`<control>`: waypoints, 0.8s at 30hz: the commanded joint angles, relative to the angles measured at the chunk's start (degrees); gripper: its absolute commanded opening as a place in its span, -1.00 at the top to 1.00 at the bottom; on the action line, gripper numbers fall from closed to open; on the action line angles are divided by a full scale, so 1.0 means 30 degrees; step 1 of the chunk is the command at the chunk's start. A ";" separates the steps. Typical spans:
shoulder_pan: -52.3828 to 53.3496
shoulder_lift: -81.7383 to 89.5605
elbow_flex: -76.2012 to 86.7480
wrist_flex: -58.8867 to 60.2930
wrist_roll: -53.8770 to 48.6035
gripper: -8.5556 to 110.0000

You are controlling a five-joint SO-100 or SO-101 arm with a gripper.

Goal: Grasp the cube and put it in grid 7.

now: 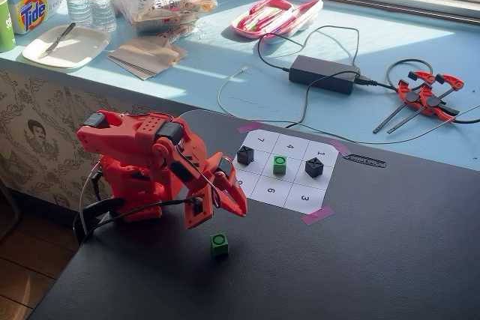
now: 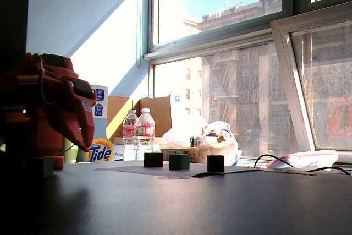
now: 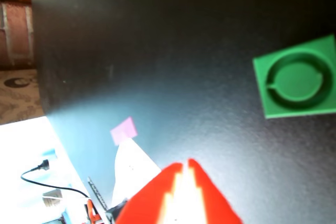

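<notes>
A green cube (image 1: 219, 243) with a dark ring on top sits on the black table, clear of the paper sheet. It also shows in the wrist view (image 3: 296, 77) at the right, and dimly in a fixed view (image 2: 42, 166). My red gripper (image 1: 238, 209) hangs a little above the table, up and to the right of this cube, not touching it. Its jaws are together and empty, as the wrist view (image 3: 184, 164) shows. A second green cube (image 1: 280, 164) stands in the sheet's middle cell. Grid 7 (image 1: 252, 142) is the sheet's far left corner cell, with a black cube (image 1: 245, 155) at its near edge.
Another black cube (image 1: 314, 167) stands in the sheet's right column. Purple tape (image 1: 317, 215) holds the sheet's corners. The arm's base (image 1: 127, 185) is at the table's left edge. A power brick (image 1: 324, 74), cables and red clamps (image 1: 427, 94) lie on the blue sill behind.
</notes>
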 commanded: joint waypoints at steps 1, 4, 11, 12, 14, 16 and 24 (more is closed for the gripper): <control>-0.0498 0.0117 0.1348 0.0059 -0.0791 0.85; -0.0498 0.0117 0.1348 0.0059 -0.0762 0.85; -0.0439 0.0117 0.1348 0.0059 -0.0645 0.85; -0.0439 0.0117 0.1348 0.0059 -0.0645 0.85; -0.0439 0.0117 0.1348 0.0059 -0.0674 0.85; -0.0439 0.0117 0.1348 0.0059 -0.0645 0.85; -0.0527 0.0117 0.1348 0.0059 -0.0820 0.85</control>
